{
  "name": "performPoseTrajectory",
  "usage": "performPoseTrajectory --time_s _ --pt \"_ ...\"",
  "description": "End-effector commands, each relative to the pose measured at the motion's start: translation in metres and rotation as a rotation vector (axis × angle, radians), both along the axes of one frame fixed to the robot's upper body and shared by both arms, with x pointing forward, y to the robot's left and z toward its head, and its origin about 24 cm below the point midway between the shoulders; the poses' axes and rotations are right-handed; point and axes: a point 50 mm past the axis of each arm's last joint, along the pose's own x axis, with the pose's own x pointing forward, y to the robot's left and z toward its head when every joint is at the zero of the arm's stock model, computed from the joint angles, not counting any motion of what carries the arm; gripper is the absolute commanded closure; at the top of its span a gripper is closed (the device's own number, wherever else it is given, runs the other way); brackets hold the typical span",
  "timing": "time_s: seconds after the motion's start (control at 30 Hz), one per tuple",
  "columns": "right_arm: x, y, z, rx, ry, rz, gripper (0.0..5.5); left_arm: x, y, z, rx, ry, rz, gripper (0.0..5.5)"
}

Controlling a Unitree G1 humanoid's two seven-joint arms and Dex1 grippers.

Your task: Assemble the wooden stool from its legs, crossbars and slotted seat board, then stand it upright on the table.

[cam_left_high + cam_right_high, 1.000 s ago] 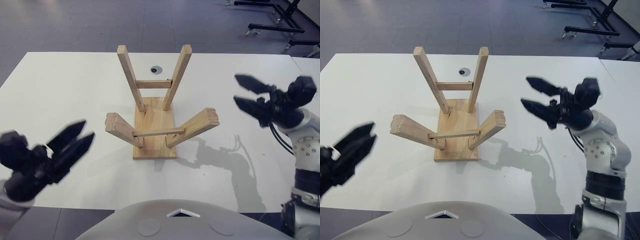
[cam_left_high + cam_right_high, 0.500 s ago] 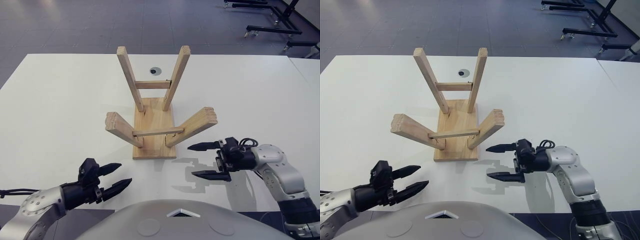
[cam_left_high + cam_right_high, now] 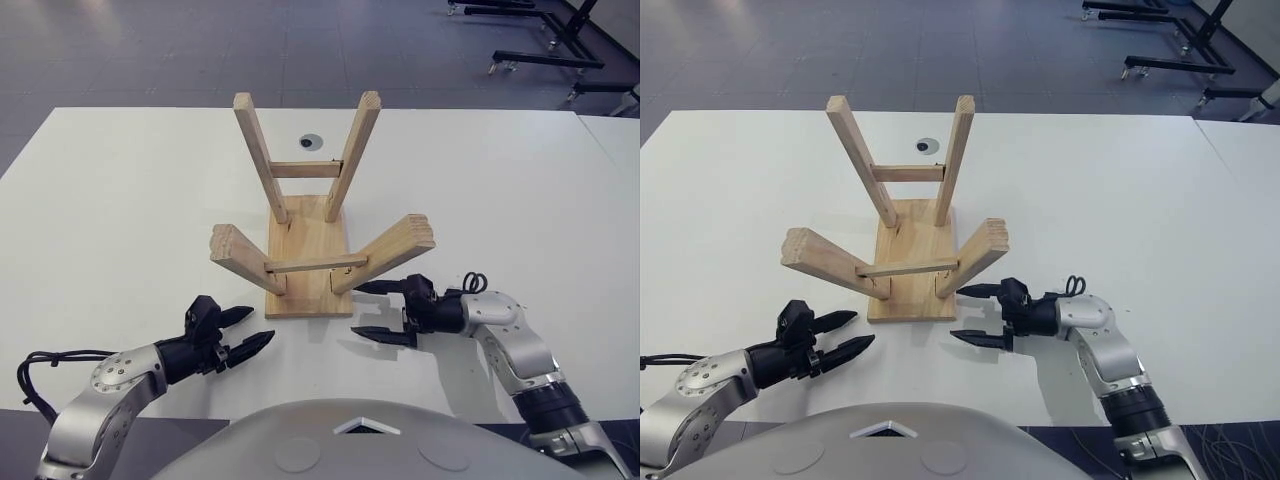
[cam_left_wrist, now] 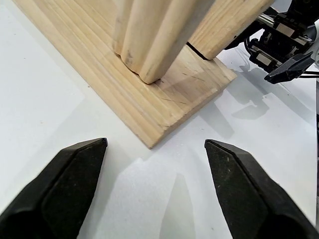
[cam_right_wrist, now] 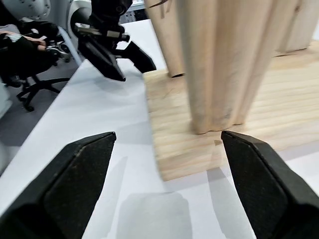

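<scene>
**Stool assembled but inverted; turning-over step pending**

Step in hand: Assembly looks complete. The stool (image 3: pixel 310 230) lies upside down, with its seat board (image 3: pixel 310 240) flat on the white surface (image 3: pixel 130 200) and the legs pointing up and outward from the board. What remains, in my judgement, is righting it.

Pincers: The left pincer (image 3: pixel 260 324) sits low, just off the seat board's near-left corner, fingers spread and holding nothing. The right pincer (image 3: pixel 354 308) sits just off the near-right corner, below the leg that splays from that side, likewise spread and empty. Neither touches the wood.

Next move: Each pincer would need to clamp either the board's edge or a near leg. The two would then have to lift together and rotate the stool so that its legs come down onto the surface. An uneven lift could loosen the slotted joints.

Count:
- Seat board: one.
- Legs: four, two rising from the board's far end and two from its near end.
- Crossbars: two, one joining each pair.
- Pincers: two.
</scene>
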Motion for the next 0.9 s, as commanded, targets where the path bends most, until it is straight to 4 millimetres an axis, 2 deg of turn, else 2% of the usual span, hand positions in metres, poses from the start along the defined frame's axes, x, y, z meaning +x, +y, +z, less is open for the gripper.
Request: performPoseTrajectory --time_s 0.03,0.2,0.47,0.7,0.8,0.9 --pt "0.013 0.008 0.004 -0.028 0.015 -0.068 1.60 0.015 0.001 -0.010 0.038 -0.017 0.027 1.90" --pt "0.022 0.007 0.004 -0.047 0.009 -0.110 1.60 0.040 0.004 -0.013 0.065 -0.076 0.086 1.90" --pt "0.032 0.013 0.002 -0.041 -0.020 -0.164 1.60 0.061 -0.006 -0.014 0.079 -0.126 0.084 1.90" --pt "0.033 0.005 0.012 0.026 -0.023 -0.151 1.60 0.095 0.012 -0.016 0.197 -0.217 0.286 1.90" --pt "0.037 0.001 0.016 0.042 -0.037 -0.161 1.60 0.098 0.011 -0.009 0.169 -0.254 0.308 1.90" --pt "0.038 -0.002 0.022 0.083 -0.054 -0.177 1.60 0.090 0.017 0.004 0.165 -0.309 0.340 1.90"
